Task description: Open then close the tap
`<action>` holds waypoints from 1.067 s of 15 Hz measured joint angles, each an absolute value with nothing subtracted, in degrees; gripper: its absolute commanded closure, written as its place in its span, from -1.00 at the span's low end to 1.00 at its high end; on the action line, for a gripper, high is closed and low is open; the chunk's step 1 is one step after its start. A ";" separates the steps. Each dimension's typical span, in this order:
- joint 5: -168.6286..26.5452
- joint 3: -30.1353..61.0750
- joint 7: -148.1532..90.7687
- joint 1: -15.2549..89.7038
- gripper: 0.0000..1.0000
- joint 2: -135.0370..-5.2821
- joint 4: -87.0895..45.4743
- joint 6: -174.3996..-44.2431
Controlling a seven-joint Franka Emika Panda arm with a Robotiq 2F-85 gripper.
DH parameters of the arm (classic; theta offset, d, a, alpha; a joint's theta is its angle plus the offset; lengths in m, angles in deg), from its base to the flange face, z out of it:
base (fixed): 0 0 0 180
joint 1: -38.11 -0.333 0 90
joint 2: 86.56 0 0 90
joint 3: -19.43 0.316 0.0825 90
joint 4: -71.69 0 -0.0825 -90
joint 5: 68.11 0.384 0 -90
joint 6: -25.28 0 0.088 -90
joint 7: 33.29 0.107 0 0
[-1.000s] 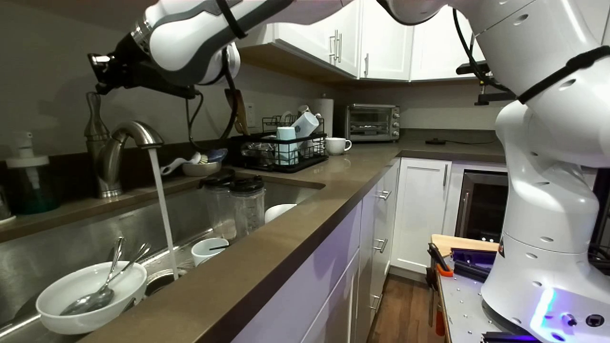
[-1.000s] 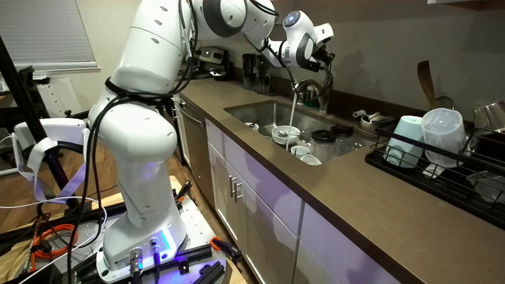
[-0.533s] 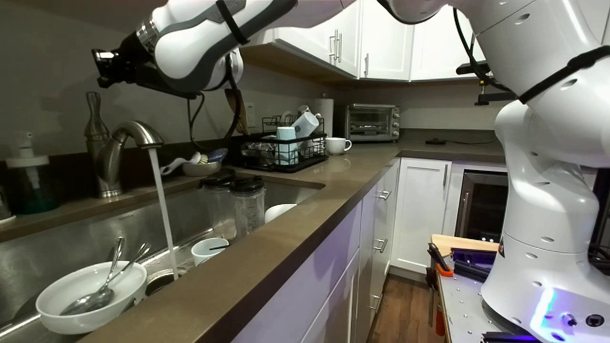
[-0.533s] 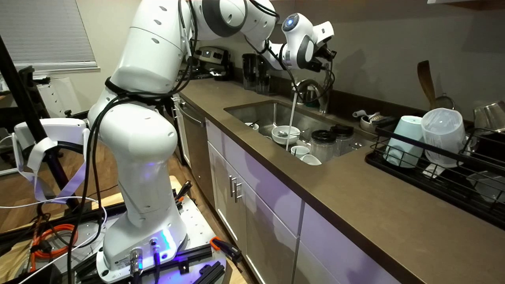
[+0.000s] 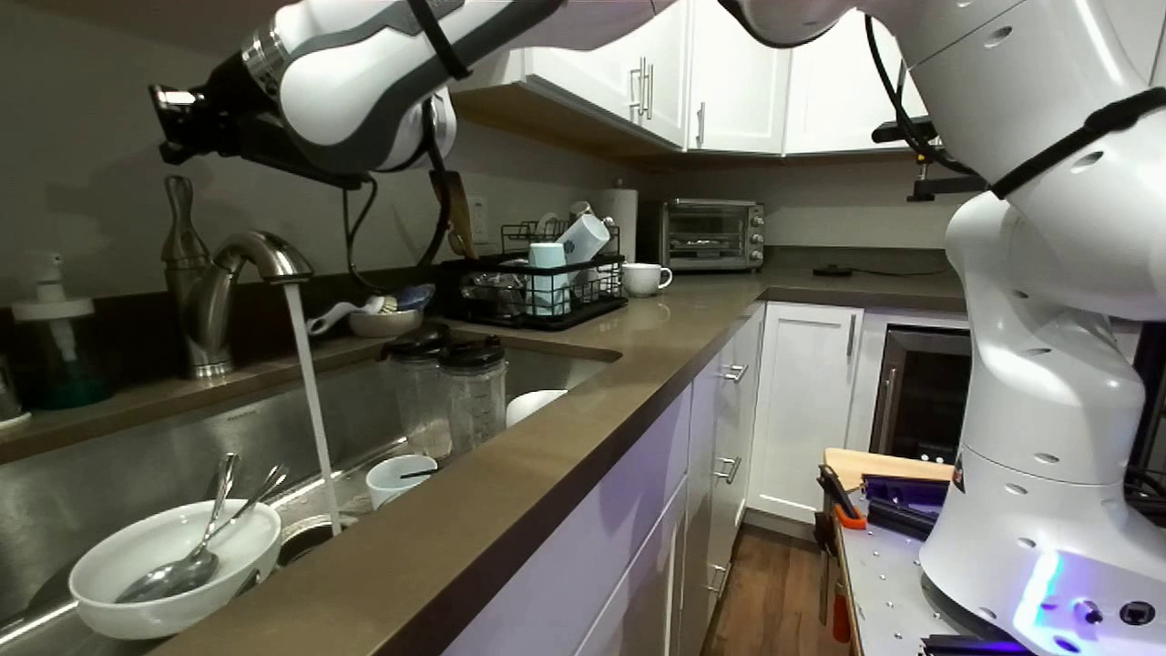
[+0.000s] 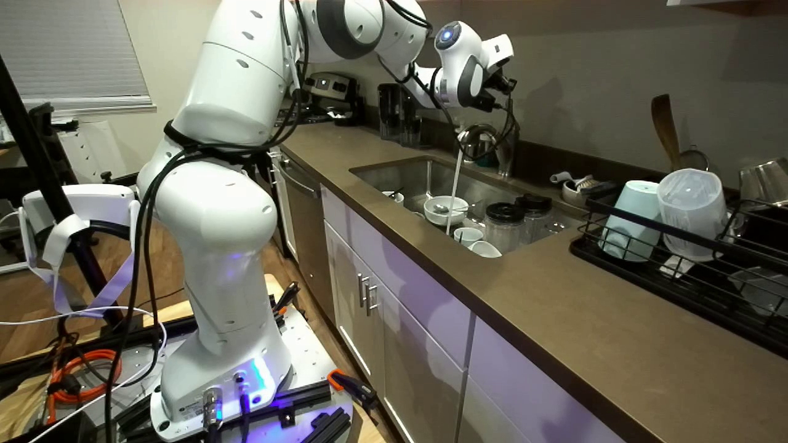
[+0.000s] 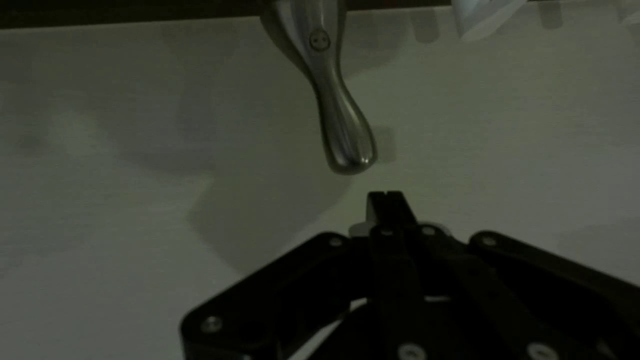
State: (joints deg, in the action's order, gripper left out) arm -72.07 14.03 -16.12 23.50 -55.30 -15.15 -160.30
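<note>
Tap pours in both exterior views; tool closed, wrist view only.

Location type: kitchen. Located below the tool: a brushed-metal gooseneck tap and a rectangular stainless-steel sink containing a round white bowl. Located well apart from the tool: white panelled wall cabinets and, on the brown flat-topped countertop, a black wire dish rack and a silver, glass-fronted toaster oven.

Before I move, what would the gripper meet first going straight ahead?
Probably the wall behind the tap; its lever handle looks just below that line, but depth is unclear, so the gripper might graze it.
</note>
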 measured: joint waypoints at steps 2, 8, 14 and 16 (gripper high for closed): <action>-72.07 14.49 -16.12 23.49 0.95 -55.05 -14.58 -160.30; -72.07 14.56 -16.13 23.61 0.95 -52.68 -11.23 -160.14; -72.07 13.12 -16.14 23.19 0.95 -49.53 -7.33 -158.86; -72.08 10.63 -16.14 22.00 0.95 -48.73 -6.52 -158.54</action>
